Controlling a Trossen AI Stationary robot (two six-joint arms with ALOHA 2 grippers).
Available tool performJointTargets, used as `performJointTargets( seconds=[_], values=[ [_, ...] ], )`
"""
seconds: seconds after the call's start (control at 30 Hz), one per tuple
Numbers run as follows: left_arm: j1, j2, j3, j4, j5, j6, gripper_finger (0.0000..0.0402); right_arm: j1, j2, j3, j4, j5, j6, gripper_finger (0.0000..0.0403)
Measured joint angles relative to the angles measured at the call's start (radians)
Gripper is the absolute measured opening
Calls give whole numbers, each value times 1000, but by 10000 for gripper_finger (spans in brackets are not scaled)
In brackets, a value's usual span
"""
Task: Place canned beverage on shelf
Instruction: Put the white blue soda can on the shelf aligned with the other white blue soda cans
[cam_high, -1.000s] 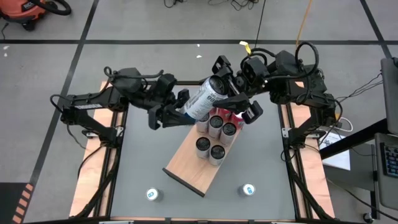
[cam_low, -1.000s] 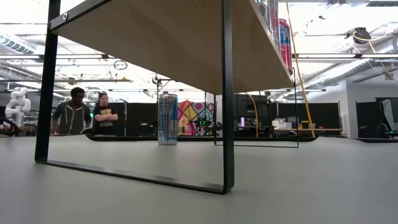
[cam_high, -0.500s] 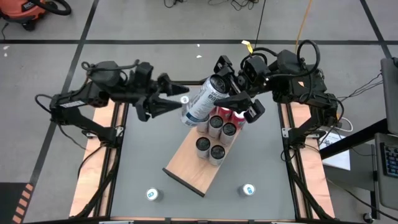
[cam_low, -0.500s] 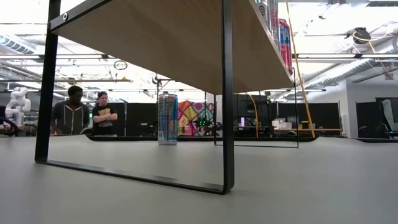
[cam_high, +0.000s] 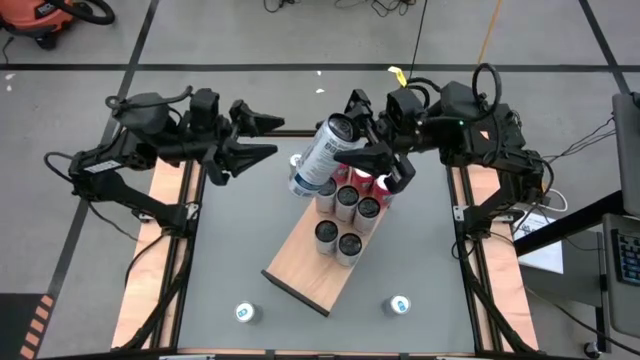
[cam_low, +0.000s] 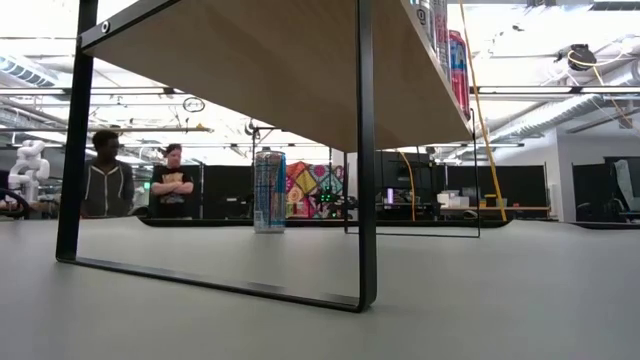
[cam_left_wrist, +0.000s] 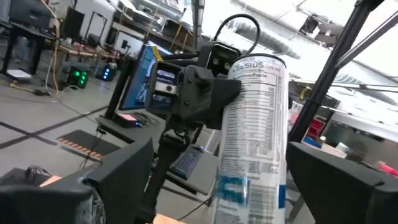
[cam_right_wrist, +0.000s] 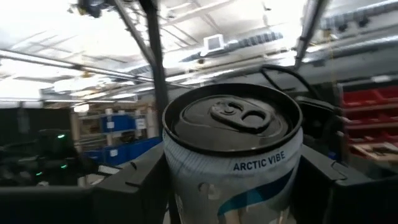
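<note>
Right gripper (cam_high: 372, 163) fingers clamped around tilted white can (cam_high: 320, 155) above the shelf (cam_high: 305, 265), left gripper (cam_high: 262, 137) fingers spread wide, empty, beside the can

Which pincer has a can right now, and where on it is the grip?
The right pincer holds the tall white can near its top end, tilted above the shelf. The left pincer is open, holding nothing.

Wooden shelf (cam_low: 280, 70) overhead, tall can (cam_low: 268, 192) beyond, two people (cam_low: 135, 181)
</note>
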Motion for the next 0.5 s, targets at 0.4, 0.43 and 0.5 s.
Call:
performJointTargets(
  seconds=[0.4,0.43,0.5],
  values=[
    [-14,7,-1,-97,-54,20,370,7,-1,0,-90,166,-4,221],
    [-18,6,-1,-104,-72,33,370,7,-1,0,-100,185,-3,221],
    [-31,6,-1,-112,-111,69,370,7,0,0,-107,225,-4,221]
  ],
)
